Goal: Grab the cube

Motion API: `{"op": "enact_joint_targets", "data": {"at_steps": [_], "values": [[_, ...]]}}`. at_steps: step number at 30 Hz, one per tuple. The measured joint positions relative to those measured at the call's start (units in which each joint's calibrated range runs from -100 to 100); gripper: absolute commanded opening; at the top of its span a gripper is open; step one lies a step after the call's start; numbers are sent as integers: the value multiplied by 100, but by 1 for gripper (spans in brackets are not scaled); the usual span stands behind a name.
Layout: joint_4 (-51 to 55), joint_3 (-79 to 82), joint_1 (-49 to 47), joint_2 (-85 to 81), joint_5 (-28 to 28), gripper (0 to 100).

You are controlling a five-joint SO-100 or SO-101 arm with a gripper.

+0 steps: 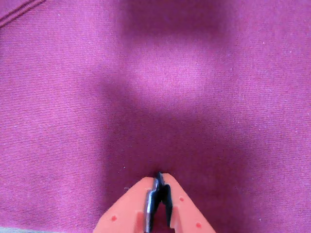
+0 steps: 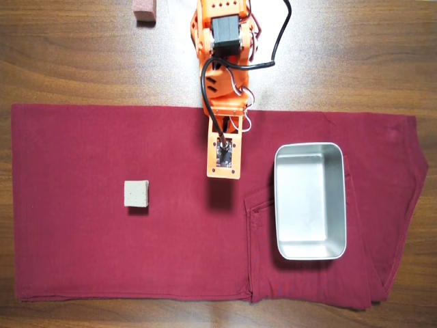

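In the wrist view, the orange gripper (image 1: 159, 175) is seen entering from the bottom edge with its jaws pressed together and nothing held between them. Only magenta cloth (image 1: 73, 121), crossed by a dark shadow, is shown beneath it; the cube is not caught in this view.

In the overhead view, the cube (image 2: 136, 194) is seen resting on the dark red cloth (image 2: 82, 260), well apart from the gripper (image 2: 224, 172) and to its left. A metal tray (image 2: 310, 254) is placed to the gripper's right. A pinkish-red block (image 2: 145, 10) is seen on the wooden table (image 2: 68, 55) at the top edge.
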Motion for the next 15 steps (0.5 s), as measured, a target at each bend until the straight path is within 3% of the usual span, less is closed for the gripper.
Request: {"op": "enact_joint_targets", "data": {"at_steps": [15], "values": [[28,9,0,0,0,0]]}}
